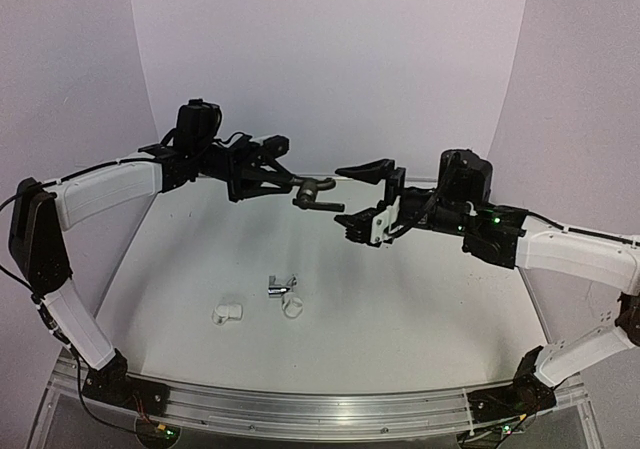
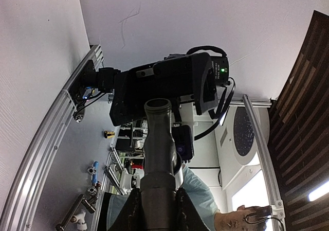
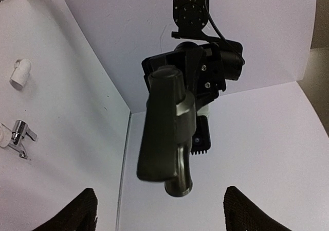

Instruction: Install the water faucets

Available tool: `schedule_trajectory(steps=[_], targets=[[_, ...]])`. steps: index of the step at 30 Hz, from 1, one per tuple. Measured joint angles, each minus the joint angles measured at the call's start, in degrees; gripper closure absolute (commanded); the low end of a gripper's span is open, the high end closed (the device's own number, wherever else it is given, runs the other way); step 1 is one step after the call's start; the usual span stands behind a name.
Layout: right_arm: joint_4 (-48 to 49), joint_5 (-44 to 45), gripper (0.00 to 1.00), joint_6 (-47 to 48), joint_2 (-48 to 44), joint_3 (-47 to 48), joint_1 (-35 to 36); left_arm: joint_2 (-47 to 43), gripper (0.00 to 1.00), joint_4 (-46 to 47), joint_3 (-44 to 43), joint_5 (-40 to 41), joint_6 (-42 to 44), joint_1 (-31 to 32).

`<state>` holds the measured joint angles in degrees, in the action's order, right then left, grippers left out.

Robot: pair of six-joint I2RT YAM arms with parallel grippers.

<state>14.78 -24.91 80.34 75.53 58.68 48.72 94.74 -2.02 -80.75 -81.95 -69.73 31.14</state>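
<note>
1. The left arm reached in from the left edge of the table (image 1: 420,299), raised well above it with the forearm about level. Its gripper (image 1: 280,177) pointed right and was clamped on one end of the black faucet (image 1: 315,191).
2. The black faucet hung in the air over the far middle of the table, sticking out toward the other arm. From the left wrist, its body rose from between the two fingers (image 2: 132,215), with the open round end farthest away.
3. The right arm came in from the right edge, also raised. Its gripper (image 1: 350,199) faced left with the jaws spread wide, one finger above and one below. From the right wrist, the faucet's free end sat near the fingertips (image 3: 77,210) and touched neither.
4. The chrome faucet (image 1: 281,287) lay on the table toward the near edge. The ring (image 1: 293,310) was just beside it and the elbow (image 1: 228,313) a little to its left, all below the arms and apart from them.
</note>
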Motion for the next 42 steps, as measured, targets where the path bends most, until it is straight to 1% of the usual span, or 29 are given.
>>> schedule_trajectory(steps=[5,12,23,27,39,42], targets=[[6.5,-0.1,0.29,2.7,2.7,-0.8,0.5,0.0,1.0,2.3,0.6,-0.1,-2.0,0.4],[11.6,-0.7,0.45,6.0,5.2,-0.8,0.5,0.0,1.0,6.1,1.4,0.0,-5.2,0.8],[13.5,-2.7,0.48,10.1,7.3,-0.8,0.5,0.4,1.0,8.2,1.8,0.7,-7.1,1.7],[14.5,-3.1,0.51,10.8,7.8,-0.8,0.5,1.1,1.0,8.7,1.8,0.8,-7.5,1.8],[16.1,-4.5,0.53,11.5,9.1,-0.7,0.5,2.1,1.0,9.6,2.5,1.1,-9.1,1.8],[16.4,-4.8,0.55,11.8,9.5,-0.7,0.5,2.2,1.0,9.7,2.5,1.1,-9.4,1.8]])
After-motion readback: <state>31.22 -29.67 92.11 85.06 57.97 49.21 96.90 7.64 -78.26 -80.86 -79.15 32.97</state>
